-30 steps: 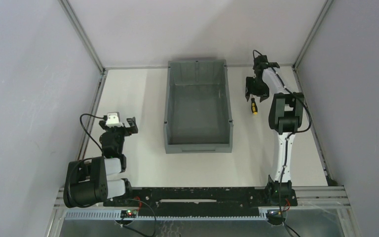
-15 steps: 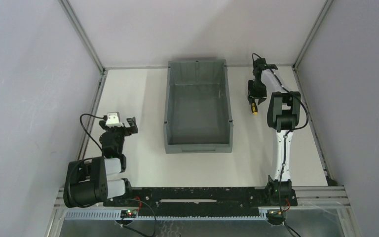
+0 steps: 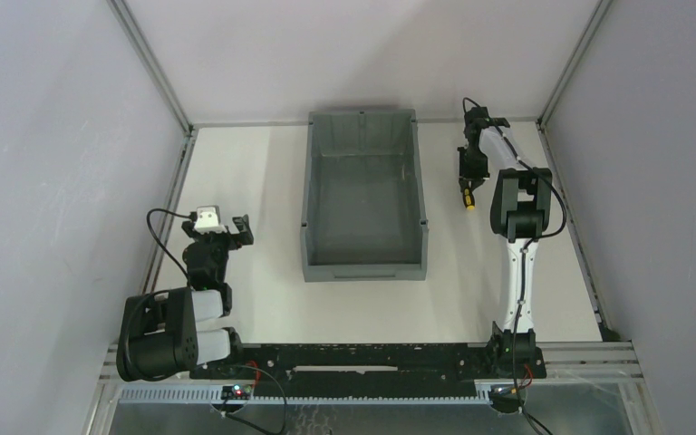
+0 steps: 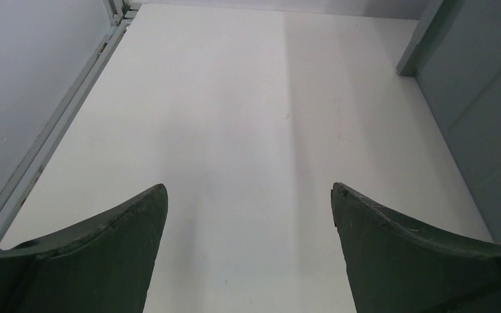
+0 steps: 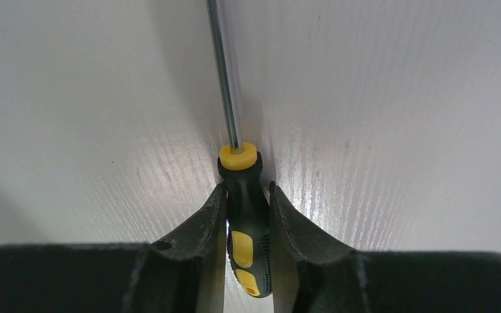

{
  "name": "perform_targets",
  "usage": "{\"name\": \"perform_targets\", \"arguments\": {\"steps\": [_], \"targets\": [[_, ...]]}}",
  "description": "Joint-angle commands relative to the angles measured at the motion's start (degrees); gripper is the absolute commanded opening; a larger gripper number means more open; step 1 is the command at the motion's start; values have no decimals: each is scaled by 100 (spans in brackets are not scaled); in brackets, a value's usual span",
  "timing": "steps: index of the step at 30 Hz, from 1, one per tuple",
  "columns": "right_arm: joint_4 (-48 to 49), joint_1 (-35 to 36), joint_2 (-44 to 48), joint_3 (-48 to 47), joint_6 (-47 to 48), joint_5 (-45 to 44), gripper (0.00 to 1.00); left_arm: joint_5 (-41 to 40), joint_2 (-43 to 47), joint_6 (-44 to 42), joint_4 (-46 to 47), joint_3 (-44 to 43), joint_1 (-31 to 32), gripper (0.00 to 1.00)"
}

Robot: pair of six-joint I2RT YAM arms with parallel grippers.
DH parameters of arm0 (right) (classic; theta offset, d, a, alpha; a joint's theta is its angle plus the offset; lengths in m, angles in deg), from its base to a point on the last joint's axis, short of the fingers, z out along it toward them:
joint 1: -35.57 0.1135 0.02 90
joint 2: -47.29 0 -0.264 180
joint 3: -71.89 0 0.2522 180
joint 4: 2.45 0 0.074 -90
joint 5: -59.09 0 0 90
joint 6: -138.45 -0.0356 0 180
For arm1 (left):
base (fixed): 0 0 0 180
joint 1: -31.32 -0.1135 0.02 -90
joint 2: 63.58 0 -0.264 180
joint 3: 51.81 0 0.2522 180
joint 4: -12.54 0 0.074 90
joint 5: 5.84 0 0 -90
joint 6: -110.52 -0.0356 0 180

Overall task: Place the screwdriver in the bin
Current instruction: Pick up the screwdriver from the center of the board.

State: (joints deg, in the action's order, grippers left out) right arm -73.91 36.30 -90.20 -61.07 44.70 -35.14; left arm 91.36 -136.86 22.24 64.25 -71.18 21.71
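The screwdriver (image 5: 246, 228) has a yellow-and-black handle and a thin metal shaft pointing away from the wrist camera. It lies low against the white table, right of the bin (image 3: 362, 145). My right gripper (image 5: 247, 190) is shut on the screwdriver's handle, one finger pressed on each side. From above, the right gripper (image 3: 468, 179) shows with the handle's yellow end (image 3: 468, 203) poking out below it. The grey bin stands open at the table's middle back. My left gripper (image 4: 248, 190) is open over bare table, far left of the bin, and from above the left gripper (image 3: 238, 230) holds nothing.
A grey side wall of the bin (image 4: 476, 98) fills the right edge of the left wrist view. Metal frame rails (image 3: 168, 86) and grey walls enclose the table. The right arm's elbow (image 3: 521, 204) rises just right of the screwdriver.
My right gripper has come down over the screwdriver and its fingers have shut on the handle. The left arm has stayed still.
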Motion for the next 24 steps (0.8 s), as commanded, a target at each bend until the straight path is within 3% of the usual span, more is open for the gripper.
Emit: {"name": "perform_targets", "arguments": {"steps": [1, 10, 24], "targets": [[-55, -29, 15, -119, 22, 38, 17, -30, 68, 67, 237, -226, 20, 100], [-11, -146, 594, 243, -18, 362, 0, -33, 69, 66, 240, -229, 22, 100], [-65, -453, 1668, 799, -339, 1699, 0, -34, 69, 66, 246, -226, 17, 100]]}}
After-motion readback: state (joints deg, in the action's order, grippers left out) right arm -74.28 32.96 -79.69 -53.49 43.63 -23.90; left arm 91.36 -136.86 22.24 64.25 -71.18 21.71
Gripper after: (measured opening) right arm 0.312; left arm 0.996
